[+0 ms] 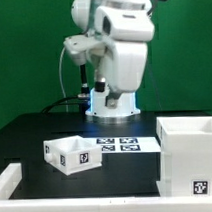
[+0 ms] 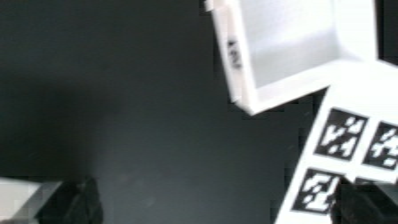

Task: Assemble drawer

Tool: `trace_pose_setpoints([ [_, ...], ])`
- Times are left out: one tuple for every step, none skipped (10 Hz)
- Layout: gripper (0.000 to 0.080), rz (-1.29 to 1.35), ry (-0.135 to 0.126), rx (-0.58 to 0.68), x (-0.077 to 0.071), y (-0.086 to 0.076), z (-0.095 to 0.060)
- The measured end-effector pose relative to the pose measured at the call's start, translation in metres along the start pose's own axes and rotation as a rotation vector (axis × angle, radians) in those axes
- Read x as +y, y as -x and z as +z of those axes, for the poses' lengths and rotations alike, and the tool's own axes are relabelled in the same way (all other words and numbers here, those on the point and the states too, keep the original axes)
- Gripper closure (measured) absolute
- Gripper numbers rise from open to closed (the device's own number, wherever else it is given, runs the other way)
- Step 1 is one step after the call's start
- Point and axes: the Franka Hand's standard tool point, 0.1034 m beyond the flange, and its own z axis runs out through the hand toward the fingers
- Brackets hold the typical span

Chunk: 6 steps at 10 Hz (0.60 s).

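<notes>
A small white drawer [image 1: 71, 154] is seen resting on the black surface [image 1: 35, 132], towards the exterior view's left and nearer than the arm's base. Its open top faces up, and a square black-and-white tag is shown on its near side. It lies just beside the marker board [image 1: 118, 146]; whether the two touch cannot be told. A tall white box [image 1: 191, 155] with a tag low on its front stands well apart at the exterior view's right. The tool [image 1: 88, 92] is held high above the far part of the surface, clear of everything. Only dark shapes of it are seen in the wrist view, but it is spread open.
</notes>
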Motion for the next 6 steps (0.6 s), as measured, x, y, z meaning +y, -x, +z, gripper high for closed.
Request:
trace_pose_setpoints([
  [0.0151,-0.028,-0.027,0.018,-0.015,0.016,0.018],
  [0.0151,-0.037,-0.049,0.035,-0.024,0.028,0.033],
  [0.0151,-0.029,-0.060,0.044,-0.028,0.031,0.040],
  [0.0151,-0.032,-0.058,0.042,-0.027,0.030,0.039],
  [0.0151,-0.032,-0.059,0.043,-0.027,0.030,0.039],
  [0.0151,-0.031,-0.060,0.043,-0.027,0.031,0.040],
])
